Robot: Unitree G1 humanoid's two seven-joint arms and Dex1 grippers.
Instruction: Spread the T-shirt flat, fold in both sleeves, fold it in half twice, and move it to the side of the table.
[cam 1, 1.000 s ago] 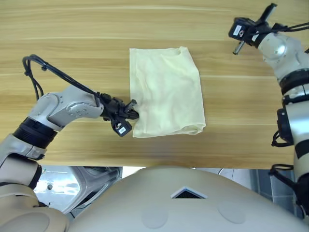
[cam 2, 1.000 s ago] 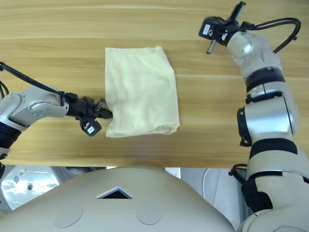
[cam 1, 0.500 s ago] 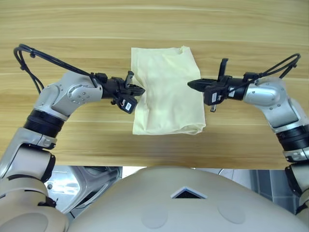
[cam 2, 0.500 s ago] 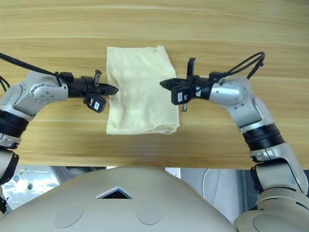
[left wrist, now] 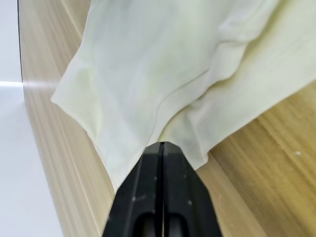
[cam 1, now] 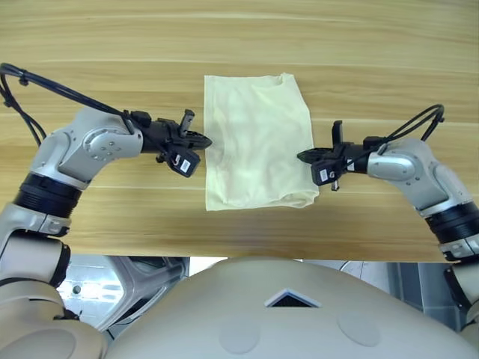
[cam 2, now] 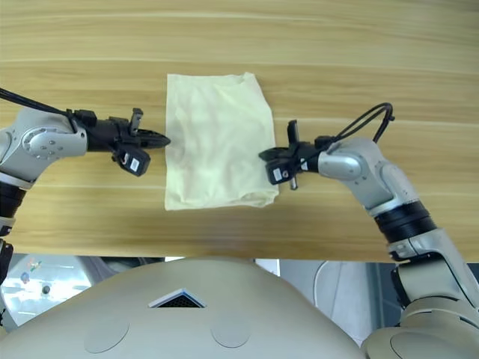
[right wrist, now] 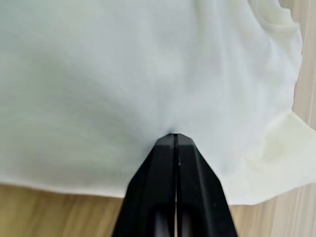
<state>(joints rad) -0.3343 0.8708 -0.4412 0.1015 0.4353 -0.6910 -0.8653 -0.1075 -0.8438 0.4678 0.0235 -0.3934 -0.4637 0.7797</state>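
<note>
On the counter [cam 1: 112, 45], about midway between the arms, the T-shirt [cam 1: 258, 142] lies as a compact rectangle with no sleeves sticking out. The spreading and sleeve folds look done, and probably at least one halving, though I cannot count the layers. The left fingers [cam 1: 198, 139] are pressed together with their tip at its left edge and the right fingers [cam 1: 308, 155] likewise at its right edge, and whether either nips cloth is unclear; what seems left is any last fold and the move to the side.
</note>
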